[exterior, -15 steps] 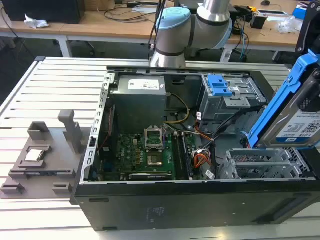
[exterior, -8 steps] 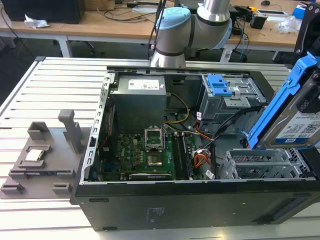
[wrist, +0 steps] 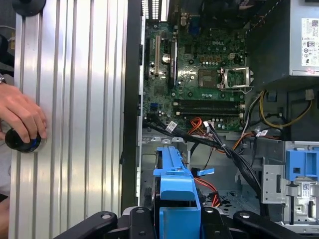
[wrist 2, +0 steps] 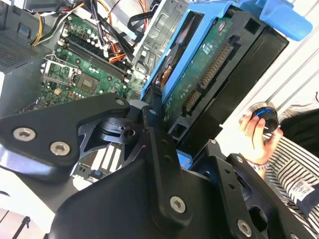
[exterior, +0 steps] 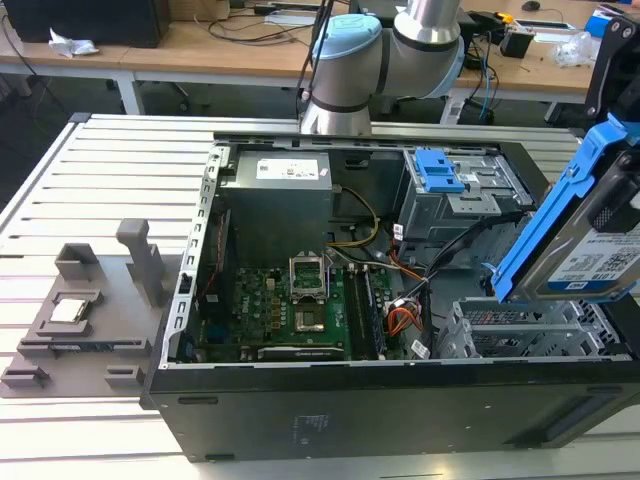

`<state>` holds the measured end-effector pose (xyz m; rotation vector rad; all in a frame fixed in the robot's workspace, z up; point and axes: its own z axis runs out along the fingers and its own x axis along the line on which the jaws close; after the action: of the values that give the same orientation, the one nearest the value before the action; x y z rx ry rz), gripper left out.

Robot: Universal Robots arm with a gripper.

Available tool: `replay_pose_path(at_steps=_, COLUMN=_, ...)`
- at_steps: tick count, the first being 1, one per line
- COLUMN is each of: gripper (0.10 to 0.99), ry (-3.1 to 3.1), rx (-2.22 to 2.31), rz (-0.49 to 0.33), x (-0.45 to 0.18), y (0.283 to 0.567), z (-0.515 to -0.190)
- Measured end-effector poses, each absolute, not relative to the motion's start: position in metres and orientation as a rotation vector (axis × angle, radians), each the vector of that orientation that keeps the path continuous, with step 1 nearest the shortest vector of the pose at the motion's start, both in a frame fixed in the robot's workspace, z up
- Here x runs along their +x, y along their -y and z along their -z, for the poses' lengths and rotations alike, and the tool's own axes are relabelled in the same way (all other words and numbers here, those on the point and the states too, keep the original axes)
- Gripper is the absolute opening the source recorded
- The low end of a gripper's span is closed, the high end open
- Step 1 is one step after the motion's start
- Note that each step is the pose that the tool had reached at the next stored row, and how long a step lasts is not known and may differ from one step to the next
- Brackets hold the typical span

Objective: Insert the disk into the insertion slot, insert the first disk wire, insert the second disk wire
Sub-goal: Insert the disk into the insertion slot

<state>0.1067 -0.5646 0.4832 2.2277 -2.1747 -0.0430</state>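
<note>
One blue-framed disk [exterior: 590, 235] is gripped by the pincer [wrist: 177, 219] and hangs tilted at the exterior view's right, above and apart from the one insertion slot [exterior: 505, 335] in the frame's lower right. One open computer case [exterior: 330, 420] lies on the slatted desk [exterior: 110, 170], holding one grey cage [exterior: 455, 205] with one blue tab [exterior: 437, 170] right of centre. One hand [wrist: 20, 117] of a person rests on one black knob [wrist: 21, 142] on the desk beside the case.
</note>
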Motion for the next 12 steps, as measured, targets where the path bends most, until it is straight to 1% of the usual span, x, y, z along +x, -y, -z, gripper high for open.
replay_pose_path(at_steps=12, gripper=0.361, ry=2.175, rx=2.228, rz=0.043, x=0.1067, y=0.5646, z=-0.4762)
